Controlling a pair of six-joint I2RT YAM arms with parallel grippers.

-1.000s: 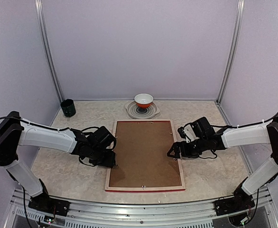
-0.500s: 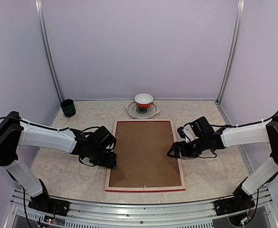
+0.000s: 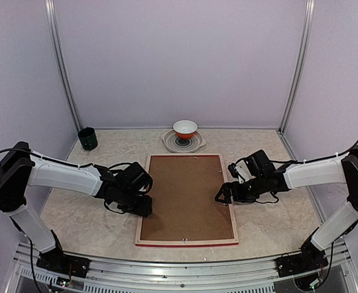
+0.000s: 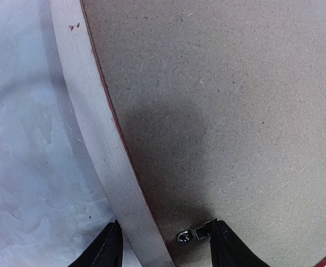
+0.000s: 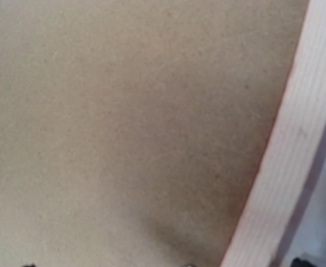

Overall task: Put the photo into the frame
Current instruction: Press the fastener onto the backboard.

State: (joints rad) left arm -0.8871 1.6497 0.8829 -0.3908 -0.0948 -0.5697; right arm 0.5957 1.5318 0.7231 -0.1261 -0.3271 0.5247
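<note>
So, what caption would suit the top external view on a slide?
Left arm and right arm flank the face-down frame, brown backing board up; bowl and cup behind.

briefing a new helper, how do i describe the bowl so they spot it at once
Find the big frame lying back up in the middle. Just past its far edge a pale plate holds the bowl. It is red outside, white inside, unlike the dark cup in the far left corner.

One frame [image 3: 185,242], one backing board [image 3: 186,195], one bowl [image 3: 185,127], one plate [image 3: 197,144], one cup [image 3: 87,138].
</note>
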